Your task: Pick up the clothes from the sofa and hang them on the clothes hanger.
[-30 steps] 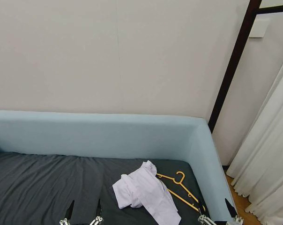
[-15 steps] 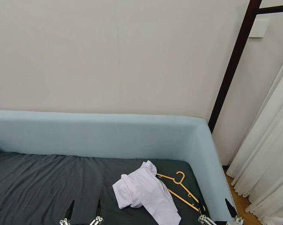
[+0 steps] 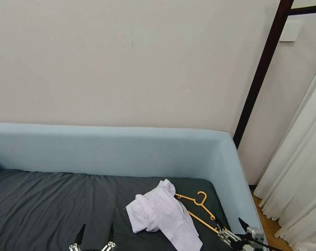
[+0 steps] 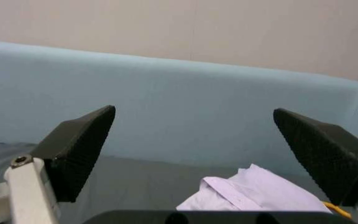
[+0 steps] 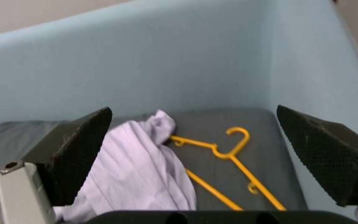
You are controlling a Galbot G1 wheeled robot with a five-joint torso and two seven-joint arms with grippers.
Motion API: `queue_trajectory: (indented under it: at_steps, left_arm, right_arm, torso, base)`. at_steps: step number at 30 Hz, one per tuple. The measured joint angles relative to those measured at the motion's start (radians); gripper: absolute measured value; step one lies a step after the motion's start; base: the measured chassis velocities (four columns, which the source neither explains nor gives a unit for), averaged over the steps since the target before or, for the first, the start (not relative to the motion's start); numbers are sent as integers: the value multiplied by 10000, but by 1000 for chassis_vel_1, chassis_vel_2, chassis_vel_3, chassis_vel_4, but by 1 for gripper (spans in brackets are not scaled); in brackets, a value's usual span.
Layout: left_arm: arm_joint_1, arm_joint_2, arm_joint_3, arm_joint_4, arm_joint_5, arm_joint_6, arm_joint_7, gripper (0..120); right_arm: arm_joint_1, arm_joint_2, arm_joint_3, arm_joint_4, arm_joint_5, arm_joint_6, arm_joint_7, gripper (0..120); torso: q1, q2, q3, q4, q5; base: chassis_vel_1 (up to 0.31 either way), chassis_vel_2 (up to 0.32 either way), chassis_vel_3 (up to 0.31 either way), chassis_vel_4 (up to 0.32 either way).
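Note:
A crumpled pale lilac shirt lies on the dark grey sofa seat toward its right end. Beside it, on the right, a yellow hanger rests flat on the seat, one end under the shirt. My left gripper hangs open at the bottom of the head view, left of the shirt. The right gripper is open high above the seat's right edge, near the hanger. The right wrist view has the shirt and hanger ahead; the left wrist view has the shirt ahead.
The sofa's light blue backrest and right arm wall the seat in. A dark vertical post stands by the wall on the right, with white curtains beyond it. Left of the shirt the seat is bare.
My right gripper has turned and shifted inward over the seat's right edge. The left gripper, shirt and hanger stay where they were.

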Motion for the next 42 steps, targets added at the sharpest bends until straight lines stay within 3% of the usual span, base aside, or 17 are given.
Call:
queue_trajectory:
  at_steps: [4, 7, 9, 11, 15, 19, 27, 31, 42]
  left_arm:
    - [131, -40, -39, -10, 3, -30, 2, 100]
    - [249, -86, -98, -93, 20, -63, 2, 100]
    - [265, -89, -103, -101, 23, -64, 2, 100]
    - [382, -106, -122, -144, 85, -65, 2, 100]
    - [505, -153, -127, -178, 191, -73, -2, 100]
    - [638, -242, -128, -194, 299, -111, -6, 100]
    - [779, -411, -150, -166, 445, -183, -42, 100]
    - [873, -497, -193, -172, 482, -208, -73, 100]
    - [857, -714, -202, -46, 488, -245, -98, 100]
  right_arm:
    - [859, -911, -353, -261, 693, -442, 74, 100]
    - [1478, -1622, -820, -845, 820, -505, 58, 100]
    - [1581, -1705, -886, -923, 851, -519, 58, 100]
    - [2524, -2306, -1522, -1415, 1486, -803, 69, 100]
    - [3896, -2813, -2644, -1992, 2219, -1199, 106, 100]
    - [5452, -2918, -3917, -2782, 2763, -1591, 143, 100]
    - [7785, -2188, -6183, -4587, 3134, -2125, 151, 100]
    - [8983, -1318, -7191, -5854, 3096, -2352, 34, 100]
    - [10327, 221, -8174, -8588, 2073, -2397, -515, 100]
  torso:
    - [0, 0, 0, 12, -2]
    - [1, 0, 1, 2, 1]
    - [1, -1, 1, 2, 1]
    - [0, 0, 1, 5, 1]
    - [1, 0, 1, 5, -2]
    - [1, -1, 1, 7, -1]
    - [1, -1, 1, 5, -1]
    - [1, -1, 0, 7, -2]
    - [1, -1, 1, 5, -4]
  base:
    - [0, 0, 0, 0]
    - [0, 0, 0, 0]
    - [0, 0, 0, 0]
    - [0, 0, 0, 0]
    - [0, 0, 0, 0]
    - [0, 0, 0, 0]
    - [0, 0, 0, 0]
    - [0, 0, 0, 0]
    - [0, 0, 0, 0]
